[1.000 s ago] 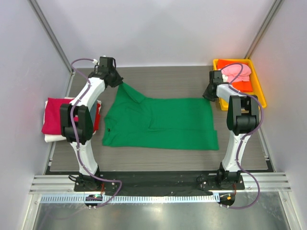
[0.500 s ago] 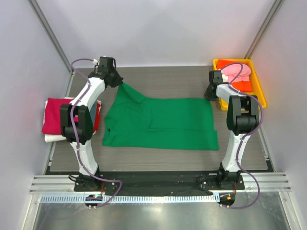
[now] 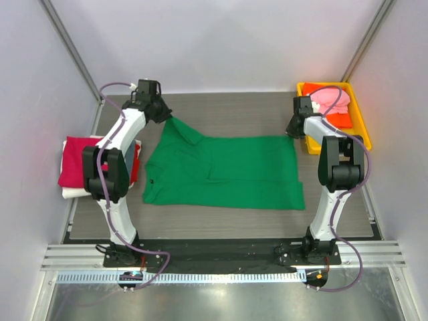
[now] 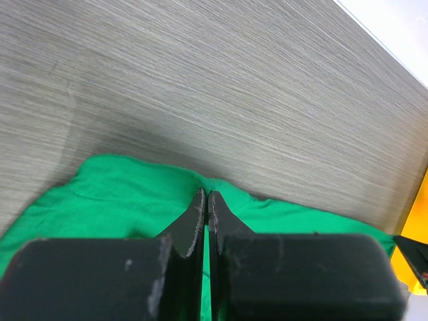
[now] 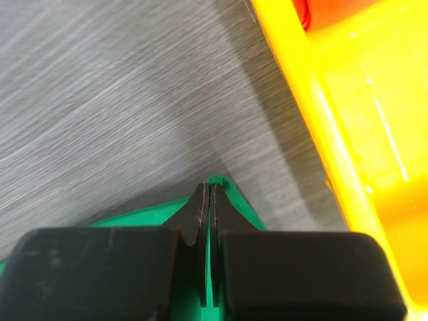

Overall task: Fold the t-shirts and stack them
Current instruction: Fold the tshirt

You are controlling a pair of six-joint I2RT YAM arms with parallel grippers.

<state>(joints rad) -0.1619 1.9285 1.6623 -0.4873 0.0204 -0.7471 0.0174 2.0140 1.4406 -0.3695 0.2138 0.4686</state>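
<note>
A bright green t-shirt (image 3: 224,170) lies spread across the middle of the table. My left gripper (image 3: 167,115) is shut on its far left corner, and green cloth (image 4: 120,200) shows between and beside the jaws in the left wrist view. My right gripper (image 3: 290,132) is shut on the shirt's far right corner (image 5: 227,200). A folded crimson shirt (image 3: 83,160) lies on a white one (image 3: 73,192) at the left edge. Pink (image 3: 331,99) and orange (image 3: 338,119) shirts lie in the tray.
A yellow plastic tray (image 3: 360,124) stands at the far right, its wall close beside my right gripper in the right wrist view (image 5: 321,120). The grey table top (image 3: 234,110) runs behind the shirt. White walls enclose the table on three sides.
Both grippers are now shut on the green shirt's far corners. The right gripper has closed and risen slightly; the shirt looks unchanged.
</note>
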